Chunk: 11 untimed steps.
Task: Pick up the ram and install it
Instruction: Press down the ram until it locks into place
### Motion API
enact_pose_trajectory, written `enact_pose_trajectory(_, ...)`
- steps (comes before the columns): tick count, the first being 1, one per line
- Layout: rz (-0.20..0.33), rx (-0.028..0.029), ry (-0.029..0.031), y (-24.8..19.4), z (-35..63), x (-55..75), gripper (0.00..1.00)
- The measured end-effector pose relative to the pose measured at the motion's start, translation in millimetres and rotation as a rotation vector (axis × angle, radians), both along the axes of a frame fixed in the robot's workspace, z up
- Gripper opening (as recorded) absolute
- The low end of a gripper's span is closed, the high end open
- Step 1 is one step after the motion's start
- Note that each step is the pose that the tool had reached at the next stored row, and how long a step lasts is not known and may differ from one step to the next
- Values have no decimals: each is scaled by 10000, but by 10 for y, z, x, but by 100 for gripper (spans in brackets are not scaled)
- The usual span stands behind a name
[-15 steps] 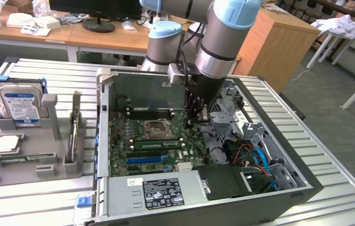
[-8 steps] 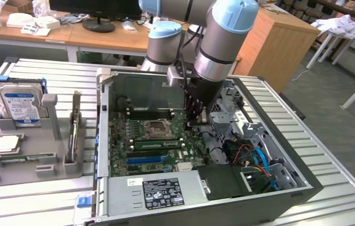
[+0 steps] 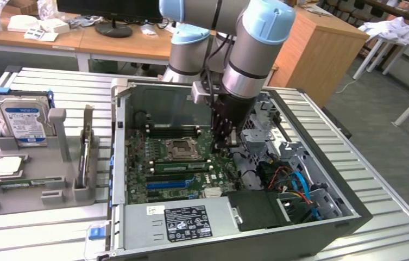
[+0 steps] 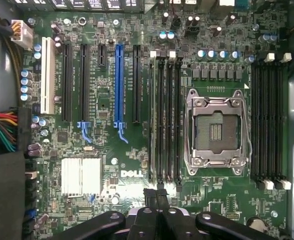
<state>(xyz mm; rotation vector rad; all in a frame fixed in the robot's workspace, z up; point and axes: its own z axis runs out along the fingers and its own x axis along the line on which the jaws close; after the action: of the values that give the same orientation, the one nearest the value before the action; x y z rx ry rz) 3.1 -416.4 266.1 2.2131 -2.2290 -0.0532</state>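
Observation:
The ram (image 3: 178,165), a thin green stick with pale labels, stands on edge in a black memory slot between the CPU socket (image 3: 181,147) and the blue expansion slot (image 3: 169,184). My gripper (image 3: 225,142) reaches down into the open case just past the stick's end on the exterior view's right, and I cannot tell if it touches the stick. In the wrist view the black fingertips (image 4: 151,194) are pressed together over the end of the memory slot bank (image 4: 165,120). The gripper (image 4: 156,192) is shut and nothing shows between its fingers.
A grey fixture (image 3: 52,179) on the exterior view's left holds a silver hard drive (image 3: 23,122), a CPU (image 3: 7,166) and a small green strip (image 3: 23,186). The case wall (image 3: 117,163), coloured cables (image 3: 299,185) and the power supply (image 3: 182,220) surround the motherboard.

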Motion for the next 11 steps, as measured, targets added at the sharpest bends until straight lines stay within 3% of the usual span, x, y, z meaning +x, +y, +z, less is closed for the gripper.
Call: enact_pose_trajectory(11,1,5,-2,1,-40,0,11)
